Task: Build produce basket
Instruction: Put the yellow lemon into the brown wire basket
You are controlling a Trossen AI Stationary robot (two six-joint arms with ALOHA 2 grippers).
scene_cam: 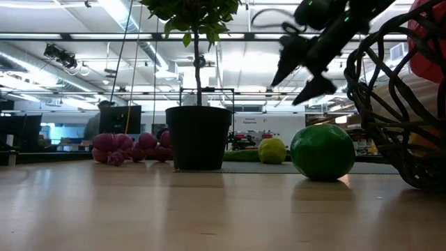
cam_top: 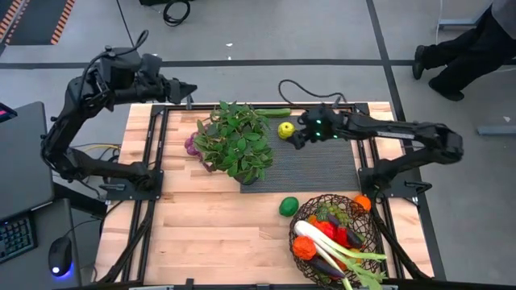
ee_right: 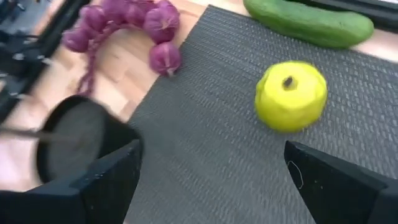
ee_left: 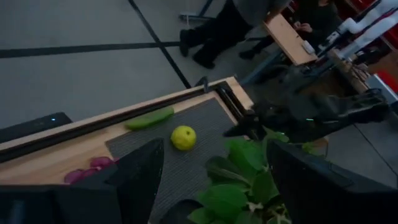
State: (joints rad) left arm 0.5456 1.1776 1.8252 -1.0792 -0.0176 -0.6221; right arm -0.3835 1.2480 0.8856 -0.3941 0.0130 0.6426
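The right arm reaches from its base at the table's right edge across toward the middle of the far side, forearm stretched nearly level, wrist lit with small green lights. The right gripper [cam_top: 297,138] hangs above the table surface with its two dark fingers [ee_right: 93,180] spread wide apart and nothing between them. The left arm is folded back at the table's far left corner, elbow bent high, its wrist pointing inward along the far edge. The left gripper [cam_top: 189,93] holds its jaws open and empty, well above the tabletop.
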